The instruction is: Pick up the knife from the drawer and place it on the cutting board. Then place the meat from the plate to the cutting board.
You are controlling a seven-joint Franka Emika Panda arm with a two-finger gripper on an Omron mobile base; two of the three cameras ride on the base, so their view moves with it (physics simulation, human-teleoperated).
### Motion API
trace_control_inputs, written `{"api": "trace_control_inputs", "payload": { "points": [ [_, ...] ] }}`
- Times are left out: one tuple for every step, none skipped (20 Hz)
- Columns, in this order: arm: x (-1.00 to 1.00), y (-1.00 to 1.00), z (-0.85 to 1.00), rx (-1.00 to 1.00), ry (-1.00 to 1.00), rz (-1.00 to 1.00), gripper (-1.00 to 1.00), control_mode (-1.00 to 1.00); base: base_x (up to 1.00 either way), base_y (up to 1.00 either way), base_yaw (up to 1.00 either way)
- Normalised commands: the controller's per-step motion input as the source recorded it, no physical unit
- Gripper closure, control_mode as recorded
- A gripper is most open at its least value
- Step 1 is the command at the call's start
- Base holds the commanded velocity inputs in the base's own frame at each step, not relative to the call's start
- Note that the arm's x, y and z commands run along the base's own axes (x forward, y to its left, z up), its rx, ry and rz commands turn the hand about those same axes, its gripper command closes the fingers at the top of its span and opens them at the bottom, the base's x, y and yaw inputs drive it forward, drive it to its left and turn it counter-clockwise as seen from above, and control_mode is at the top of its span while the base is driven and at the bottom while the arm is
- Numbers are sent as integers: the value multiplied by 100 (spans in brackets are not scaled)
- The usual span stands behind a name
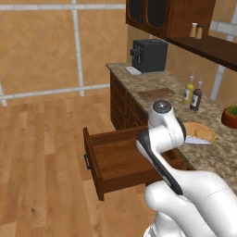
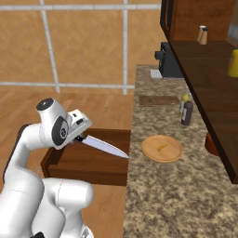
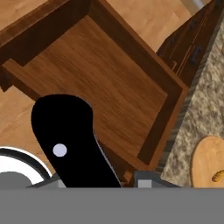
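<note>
Knife in my claw, black handle, silver blade pointing toward 4 o'clock over the open reddish-brown drawer. Tan plate on counter (orange meat strip centered). Dark cutting board at plate's 12 o'clock.

Arm blocks the right part of the open drawer in the left base view. The knife handle's lower end is cut off in the hand view, and so is the plate by the right edge. The meat is small but can be made out.

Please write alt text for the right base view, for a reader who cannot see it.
The white arm's gripper holds the knife by its handle above the open drawer, blade pointing toward the counter, where the plate and cutting board lie.
</note>
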Motion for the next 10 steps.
{"api": "trace_control_inputs", "payload": {
  "points": [
    [-65, 17, -5, -4, 0, 15, 100, -100, 0, 0, 0],
    [0, 0, 0, 0, 0, 0, 100, 100, -51, 62, 15],
    [0, 0, 0, 0, 0, 0, 100, 100, -46, 99, 12],
    [0, 0, 0, 0, 0, 0, 100, 100, -36, 100, 11],
    [0, 0, 0, 0, 0, 0, 100, 100, -30, 100, 11],
    [0, 0, 0, 0, 0, 0, 100, 100, -24, 100, 10],
    [0, 0, 0, 0, 0, 0, 100, 100, -5, 100, 9],
    [0, 0, 0, 0, 0, 0, 100, 100, 0, 100, 9],
    [0, 0, 0, 0, 0, 0, 100, 100, 0, 100, 7],
    [0, 0, 0, 0, 0, 0, 100, 100, 0, 100, 5]
  ]
}}
